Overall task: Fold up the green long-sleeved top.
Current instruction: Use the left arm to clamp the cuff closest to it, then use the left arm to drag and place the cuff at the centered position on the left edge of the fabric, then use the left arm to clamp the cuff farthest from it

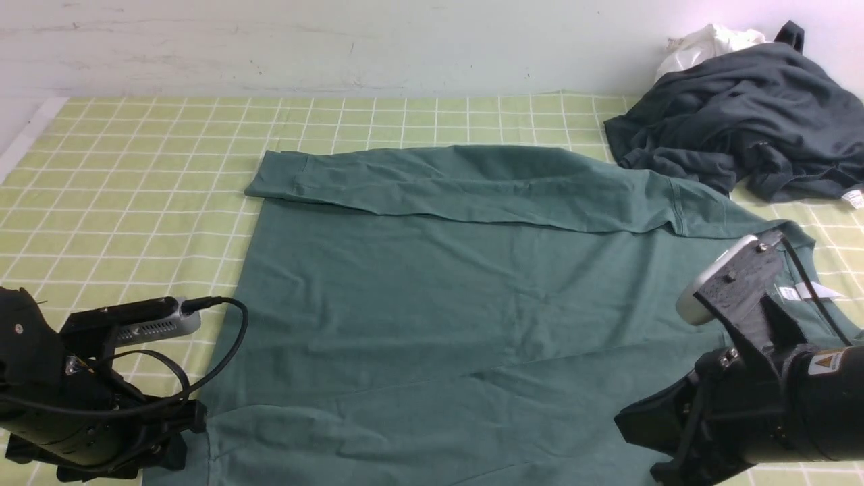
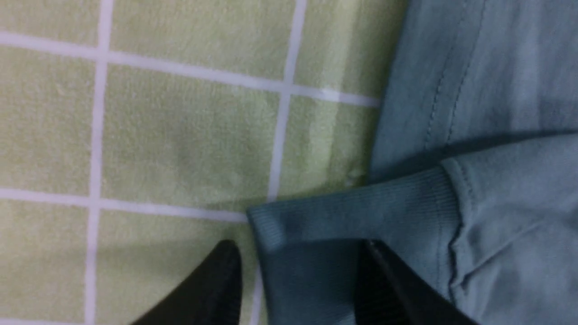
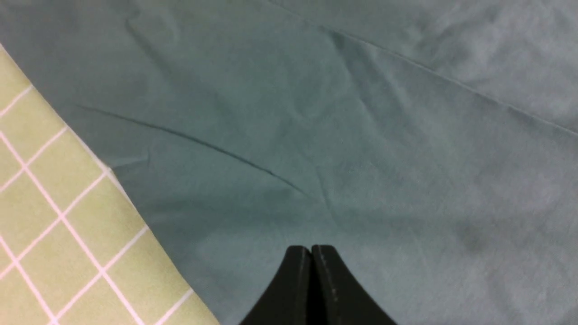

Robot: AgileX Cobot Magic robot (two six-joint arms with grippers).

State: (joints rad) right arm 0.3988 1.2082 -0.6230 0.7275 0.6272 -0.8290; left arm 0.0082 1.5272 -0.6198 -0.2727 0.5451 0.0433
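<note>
The green long-sleeved top [image 1: 439,304] lies spread flat on the checked cloth, one sleeve [image 1: 439,182] folded across its far edge. Its white neck label [image 1: 810,291] shows at the right. My left arm [image 1: 88,405] is low at the top's near left corner. In the left wrist view my left gripper [image 2: 300,253] is open, and a ribbed cuff [image 2: 352,216] lies between its fingers [image 2: 223,284], with a gap beside one of them. My right arm [image 1: 756,398] hovers near the collar. My right gripper [image 3: 311,248] is shut with nothing in it, well above the flat fabric [image 3: 316,135].
A yellow-green checked cloth [image 1: 135,169] covers the table. A crumpled charcoal-grey garment [image 1: 742,121] sits at the back right, touching the top's shoulder, with a small white cloth [image 1: 702,44] behind it. A pale wall closes the far side.
</note>
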